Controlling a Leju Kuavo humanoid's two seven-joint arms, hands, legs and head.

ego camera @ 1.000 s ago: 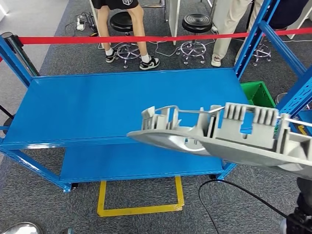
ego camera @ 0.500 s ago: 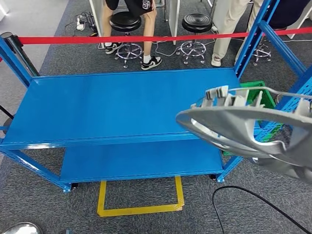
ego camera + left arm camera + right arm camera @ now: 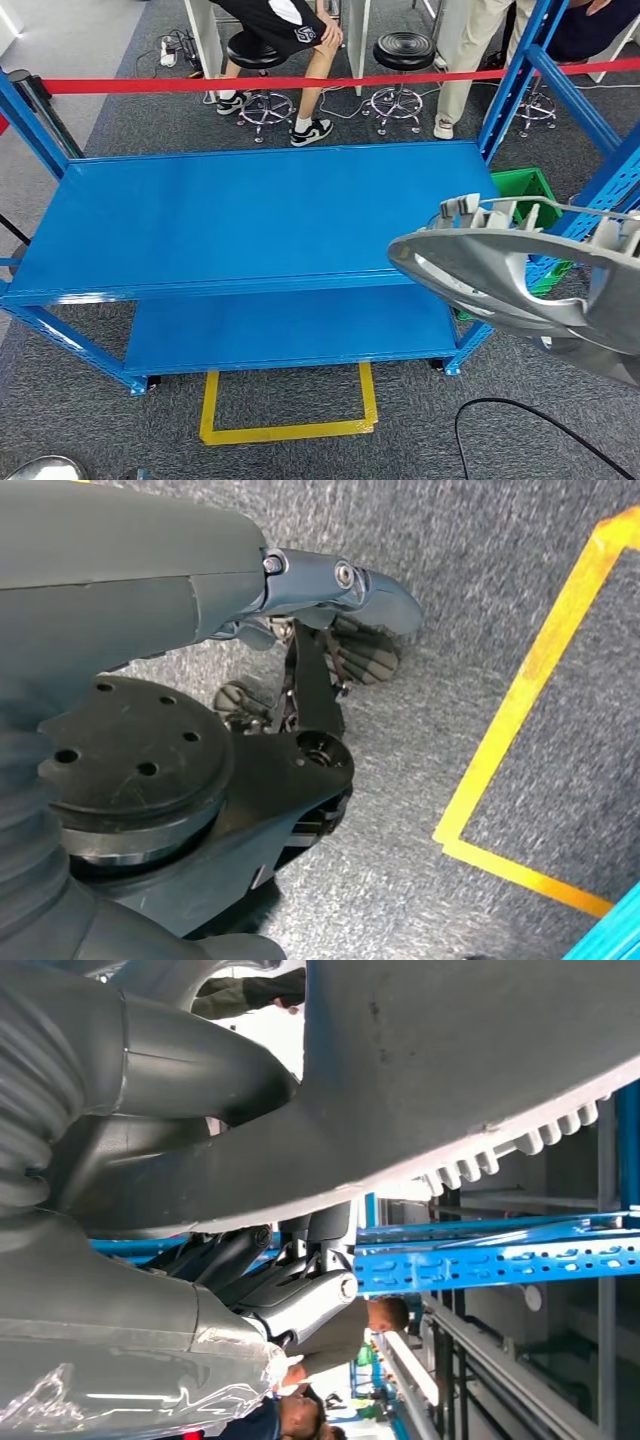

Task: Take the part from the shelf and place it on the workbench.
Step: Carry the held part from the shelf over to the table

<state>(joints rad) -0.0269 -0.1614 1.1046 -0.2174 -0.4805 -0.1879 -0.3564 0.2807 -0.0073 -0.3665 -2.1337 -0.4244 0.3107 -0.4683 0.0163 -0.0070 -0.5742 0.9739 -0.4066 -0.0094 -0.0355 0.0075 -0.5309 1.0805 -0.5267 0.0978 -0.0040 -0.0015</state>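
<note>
Beside blue shelf (image 3: 249, 215), unlabelled grey part (image 3: 521, 275)

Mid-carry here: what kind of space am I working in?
Probably a workshop or robot test area: blue steel shelving on grey carpet, a red barrier tape across it, yellow floor marking, and a green crate. The right hand grips the grey part.

Part (image 3: 521, 275): large grey moulded plastic piece, long curved shell w/ ribbed tabs along its far edge. Held in air, roughly level, at right of head view, past the right end of the shelf (image 3: 226, 215), not touching it. Shelf: blue flat upper level, lower blue level underneath. Right wrist view: part's grey underside (image 3: 483, 1050) w/ toothed rim.
</note>
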